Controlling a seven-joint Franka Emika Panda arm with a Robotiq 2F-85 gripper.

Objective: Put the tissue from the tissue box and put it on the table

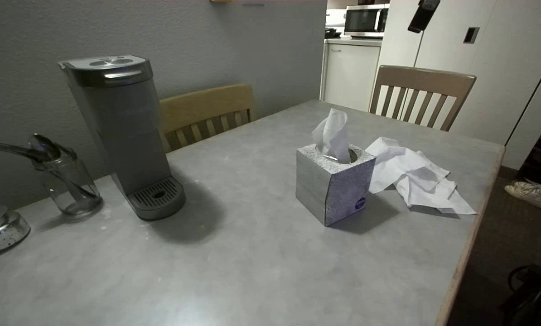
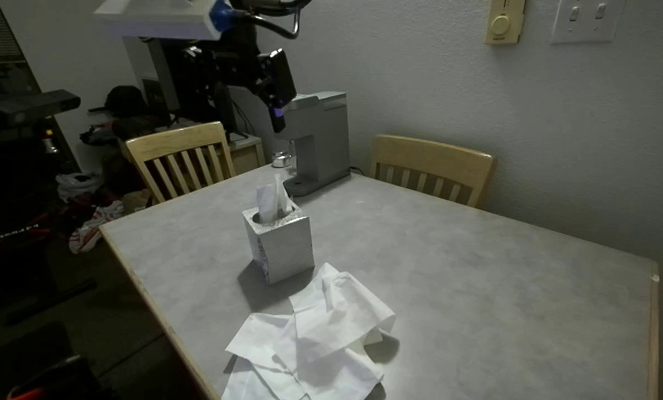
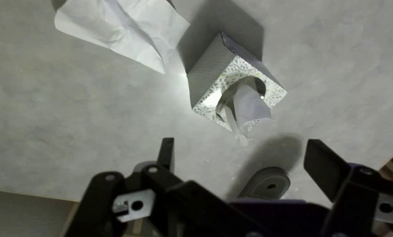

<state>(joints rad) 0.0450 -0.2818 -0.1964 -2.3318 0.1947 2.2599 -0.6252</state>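
Grey table [image 2: 465,300] by textured wall [image 2: 420,78], wooden chairs [image 2: 431,160], crumpled tissue [image 2: 320,333] near tissue box [image 2: 286,247] – gripper [image 3: 240,154] above, fingers [image 3: 325,168] spread

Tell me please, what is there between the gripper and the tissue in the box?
Only open air: in the wrist view, nothing shows between the open gripper and the tissue rising from the box.

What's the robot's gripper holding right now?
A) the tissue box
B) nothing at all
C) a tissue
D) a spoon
B: in the wrist view the gripper stands wide open with nothing gripped, and a white tissue pokes up from the slot of the tissue box, untouched by it.
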